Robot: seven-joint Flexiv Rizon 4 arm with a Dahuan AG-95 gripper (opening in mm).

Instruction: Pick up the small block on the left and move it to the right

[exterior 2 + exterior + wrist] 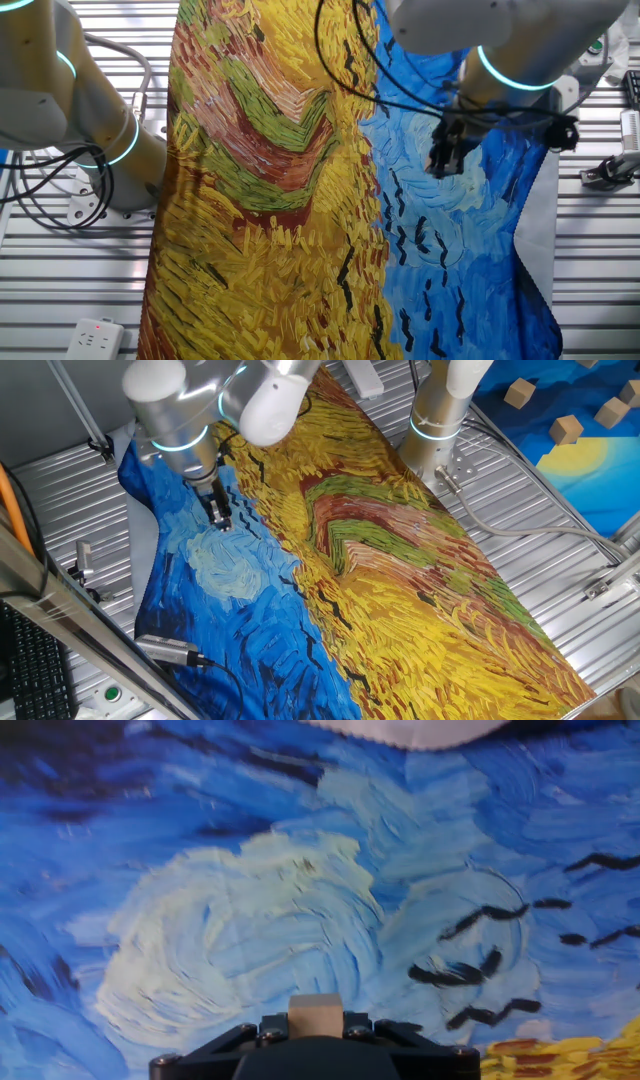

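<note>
The small block [316, 1015] is a pale-tan wooden cube held between the black fingers of my gripper [316, 1028] at the bottom of the hand view. The gripper is shut on it and holds it above the pale yellow swirl of the painted cloth [230, 930]. In one fixed view the gripper [220, 518] hangs over the blue left part of the cloth; the block is too small to make out there. In the other fixed view the gripper [442, 160] is over the blue area at the right.
Larger tan wooden blocks [519, 393] [567, 428] lie at the far right on another blue and yellow cloth. A second arm's base [437, 420] stands beside the cloth. A metal cylinder [165, 650] and bracket [84, 560] sit at the left table edge.
</note>
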